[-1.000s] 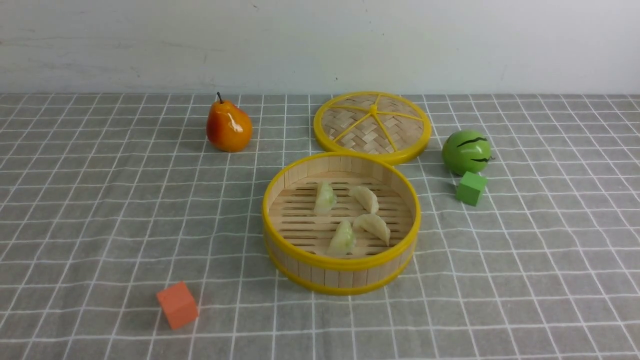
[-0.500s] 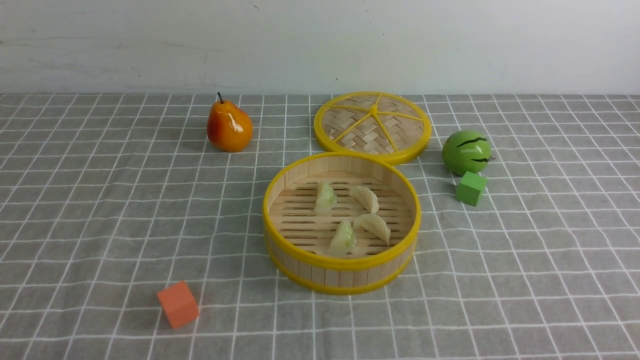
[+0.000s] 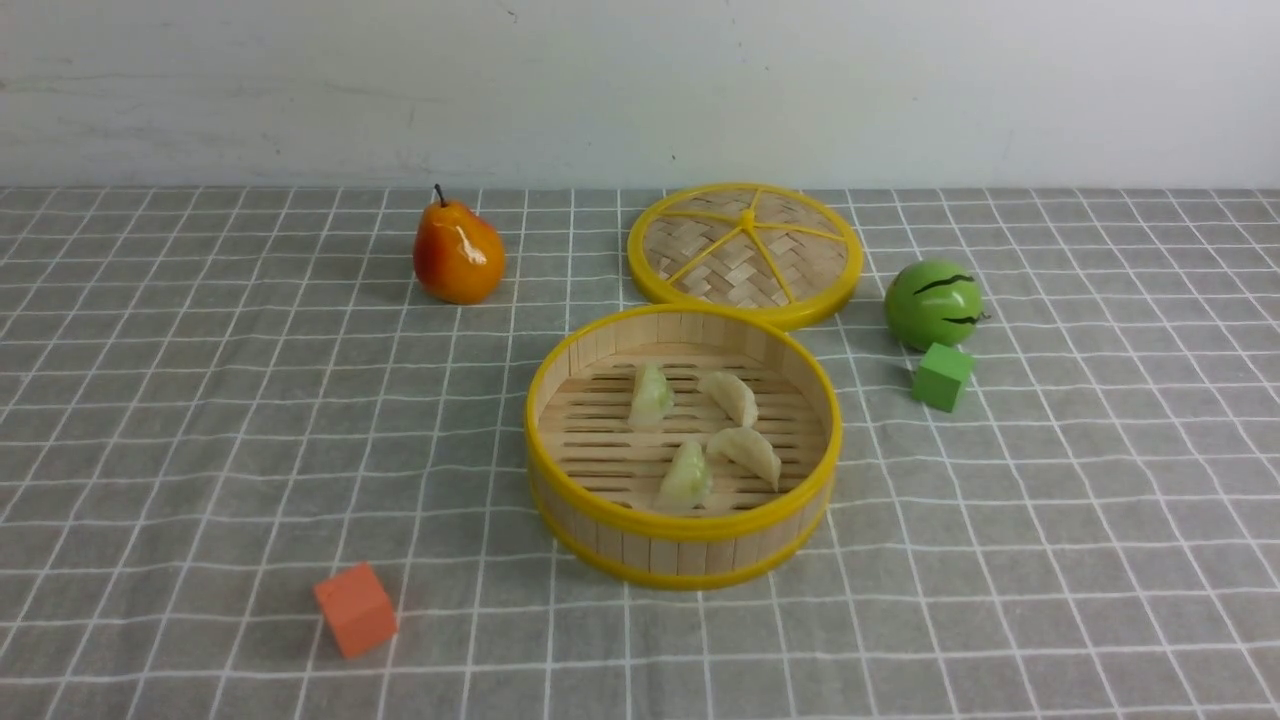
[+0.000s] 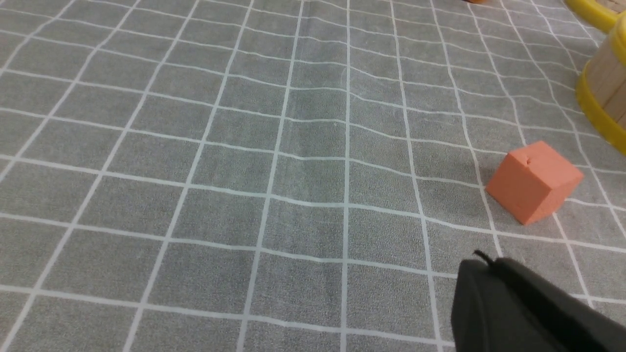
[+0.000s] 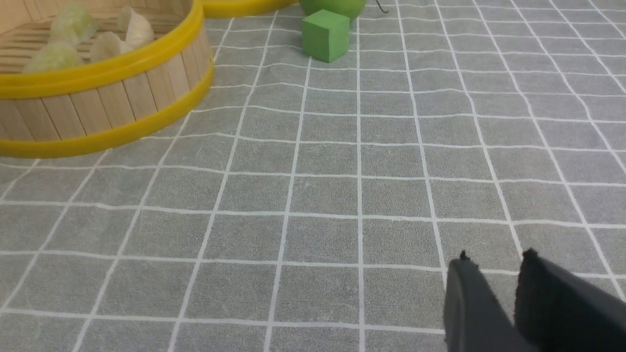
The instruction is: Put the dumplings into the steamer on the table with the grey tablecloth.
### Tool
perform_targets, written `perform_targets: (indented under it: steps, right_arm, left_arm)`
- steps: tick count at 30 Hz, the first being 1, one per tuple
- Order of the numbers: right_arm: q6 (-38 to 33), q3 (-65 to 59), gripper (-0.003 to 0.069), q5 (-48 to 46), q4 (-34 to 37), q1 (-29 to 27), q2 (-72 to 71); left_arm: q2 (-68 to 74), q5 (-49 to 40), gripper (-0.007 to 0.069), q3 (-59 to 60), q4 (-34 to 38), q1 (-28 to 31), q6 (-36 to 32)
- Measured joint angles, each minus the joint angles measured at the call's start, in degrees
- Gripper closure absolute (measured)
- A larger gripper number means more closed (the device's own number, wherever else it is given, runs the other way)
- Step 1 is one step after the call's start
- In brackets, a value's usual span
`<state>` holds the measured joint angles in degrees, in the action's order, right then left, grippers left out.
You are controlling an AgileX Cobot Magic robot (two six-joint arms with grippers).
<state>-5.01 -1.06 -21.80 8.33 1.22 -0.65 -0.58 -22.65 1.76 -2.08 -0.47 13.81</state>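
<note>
The steamer (image 3: 683, 525) stands mid-table on the grey tablecloth (image 3: 200, 400). Inside it lie the dumplings: two pale green (image 3: 651, 396) (image 3: 686, 477) and two cream-white (image 3: 732, 397) (image 3: 747, 455). Neither gripper shows in the front view. In the left wrist view my left gripper (image 4: 486, 261) is shut and empty above bare cloth, with the steamer's wall (image 4: 604, 93) far off at the edge. In the right wrist view my right gripper (image 5: 495, 256) has its fingers slightly apart and empty, above cloth, well away from the steamer (image 5: 98, 105).
A woven lid (image 3: 745, 255) lies behind the steamer. An orange pear (image 3: 458, 255) stands back left. A green melon ball (image 3: 932, 303) and green cube (image 3: 942, 376) sit right. An orange cube (image 3: 355, 609) lies front left, near my left gripper (image 4: 533, 181).
</note>
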Motion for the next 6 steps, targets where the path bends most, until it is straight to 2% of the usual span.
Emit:
perform_targets:
  steps: [6]
  right_arm:
    - [0.0, 0.0, 0.0491, 0.0, 0.0, 0.0, 0.0]
  left_arm:
    - [0.0, 0.0, 0.0639, 0.0, 0.0, 0.0, 0.0]
